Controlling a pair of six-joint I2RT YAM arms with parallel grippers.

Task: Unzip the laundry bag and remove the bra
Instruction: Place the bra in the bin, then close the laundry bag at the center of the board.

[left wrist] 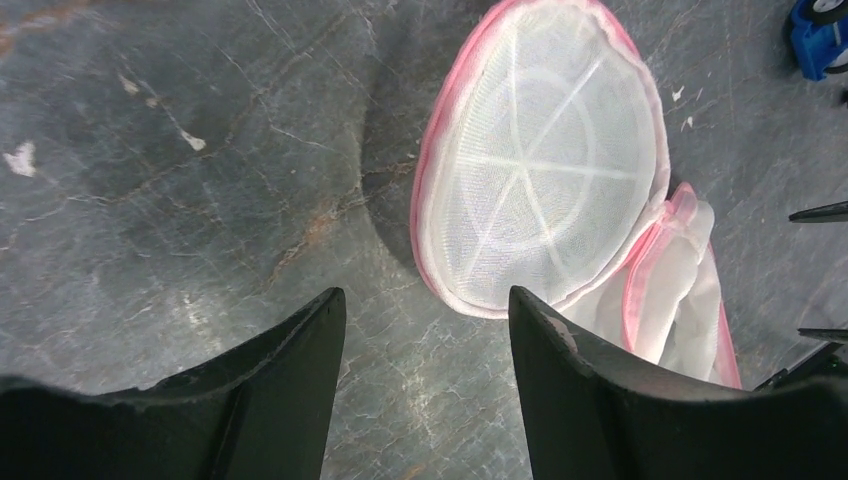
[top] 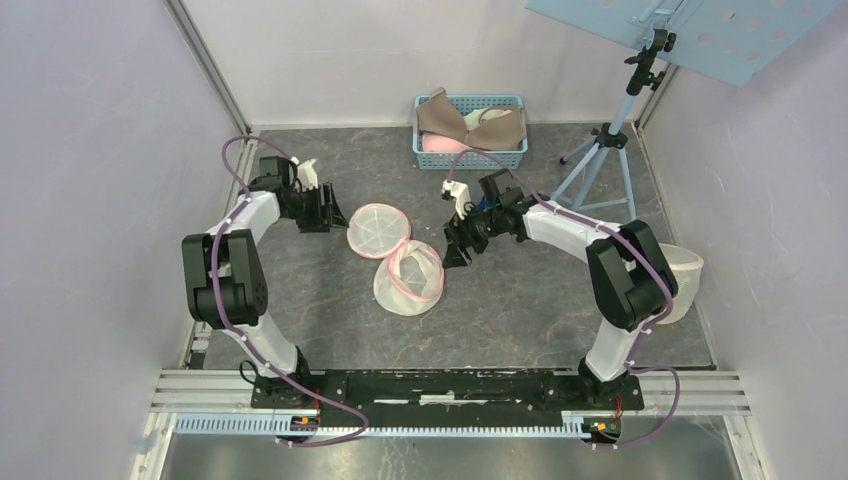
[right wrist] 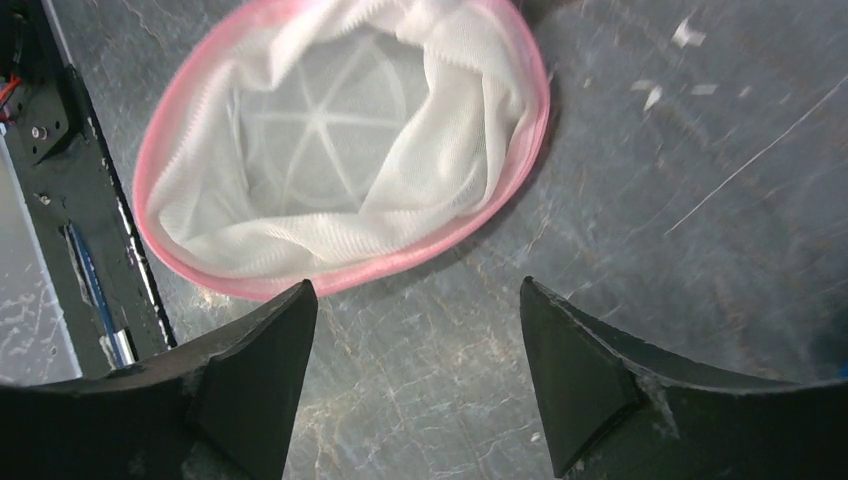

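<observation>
From above, the laundry bag lies unzipped on the grey table. Its pink-rimmed mouth gapes, and its round mesh lid is folded back flat, touching the bag on the far-left side. The tan bra is out of the bag. It is draped in a blue basket well beyond the bag, against the back wall. The left gripper sits just left of the lid, with its jaws parted and nothing in them. The right gripper sits just right of the bag's mouth, released and likewise empty. A tripod stands well to the right of the bag, and a white tub is farther right still.

In the left wrist view, the two dark fingers stand apart over bare table. They hold nothing and touch nothing. The lid lies just beyond them, white mesh with spoke-like ribs and a pink edge. The bag's crumpled body is joined to it on the right.

In the right wrist view, the fingers are spread wide with only table surface between them. The bag's open mouth lies just past the tips and apart from them. Its mesh wall is slumped inward, and the ribbed floor shows through. A black rail runs to the left of the bag.
</observation>
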